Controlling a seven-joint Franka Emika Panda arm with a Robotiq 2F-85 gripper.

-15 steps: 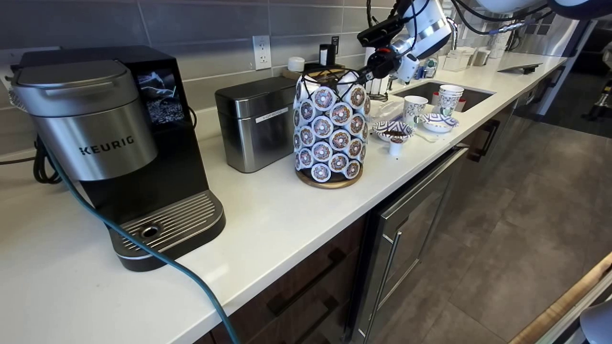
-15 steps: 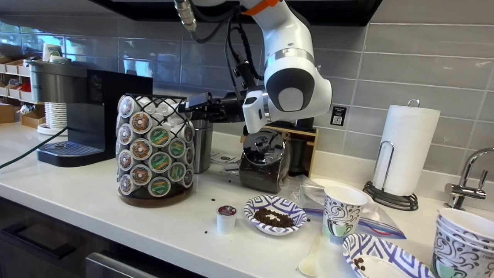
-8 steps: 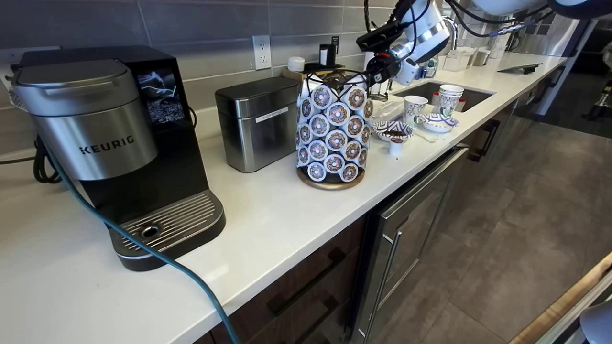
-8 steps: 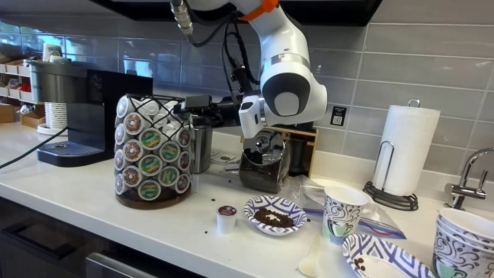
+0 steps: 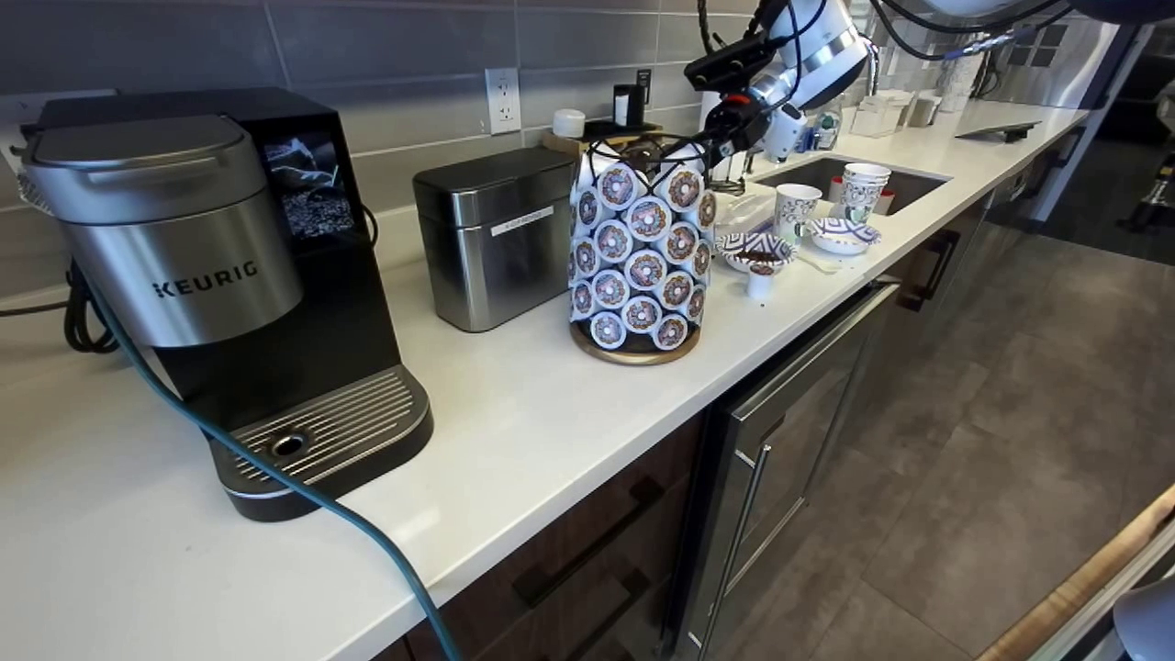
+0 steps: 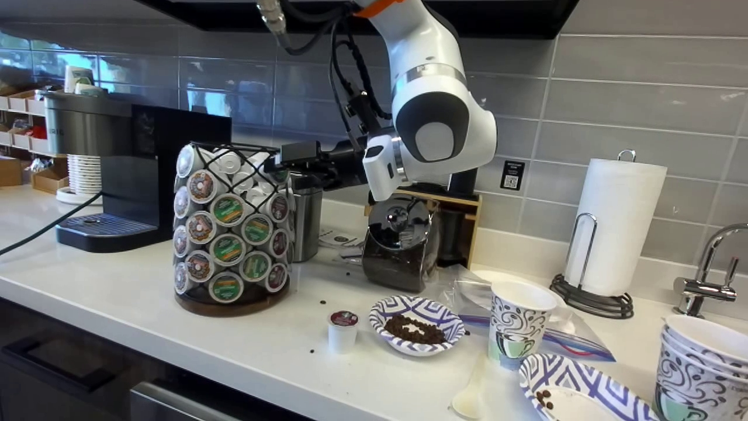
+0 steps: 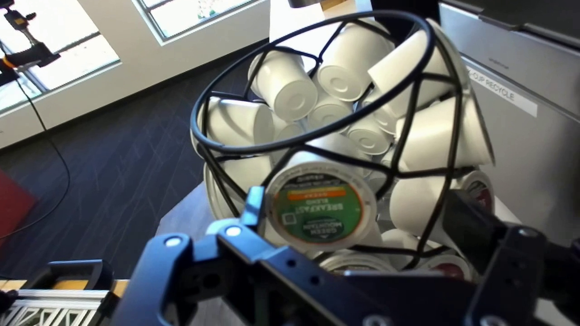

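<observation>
While the fingers [image 7: 253,207] of our end effector [image 7: 355,209] stand apart, with the green-labelled pod [image 7: 319,210] between them and nothing clamped, we judge the closing to be the risky part. The pod sits just under the top ring [image 7: 235,149] of the wire rack [image 6: 257,290], which stands set in from the front edge of the desk [image 6: 128,275]. One finger is just beside the pod's rim, the other farther off among wires [image 7: 408,122] and neighbouring pods [image 7: 430,140]; we cannot tell whether either touches anything. If that far finger hooked a wire, our pulling back could drag or tip the rack and scatter pods, some over the front edge. If we pinched only the rim, the pod might twist loose and drop inside. A sideways push might turn the rack on its round base [image 6: 234,308] and spoil our aim, or shove it toward the steel bin [image 6: 307,228] on the back-edge side. Should the rack slide along the front edge, it could knock the loose pod [image 6: 342,336] and the bowl [image 6: 447,321] of dark grains [image 6: 429,333] past it.
</observation>
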